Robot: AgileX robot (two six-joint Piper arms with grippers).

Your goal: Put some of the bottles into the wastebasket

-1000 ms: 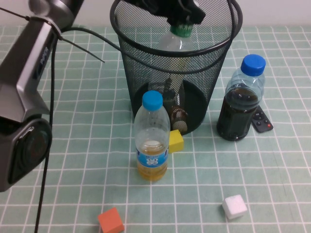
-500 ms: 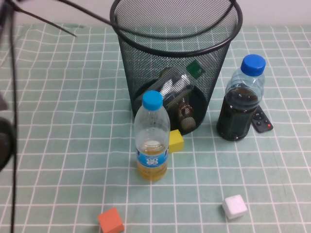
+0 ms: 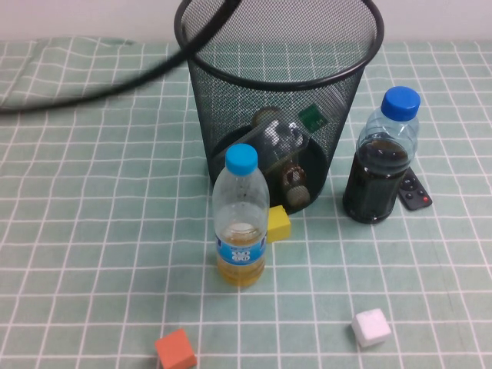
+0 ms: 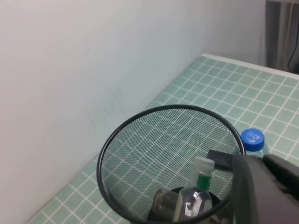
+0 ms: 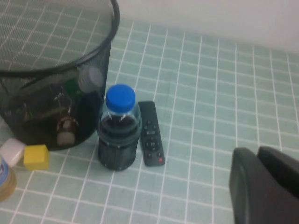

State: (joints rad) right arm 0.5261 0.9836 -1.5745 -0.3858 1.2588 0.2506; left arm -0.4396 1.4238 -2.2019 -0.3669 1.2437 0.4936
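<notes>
High view: both bottles [image 3: 278, 138] lie inside the wastebasket [image 3: 231, 115], 12 o'clock of the orange-liquid bottle [image 3: 241, 219]; neither tool shows here.

Left wrist view: left tool [image 4: 261, 186] hangs over the rim, grip can't tell; a low swing could tip the basket.

Right wrist view: right tool [image 5: 261, 182] is well to the right of the remote [image 5: 150, 134], grip can't tell either.

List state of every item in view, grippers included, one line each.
wastebasket: upright, two bottles inside.
tall bottle: in the wastebasket, leaning.
short bottle: lying on the wastebasket floor.
orange-liquid bottle: upright on the table, capped.
dark-liquid bottle: upright, capped.
remote: flat behind the dark-liquid bottle.
left gripper: above the wastebasket.
right gripper: raised over the table's right part.
</notes>
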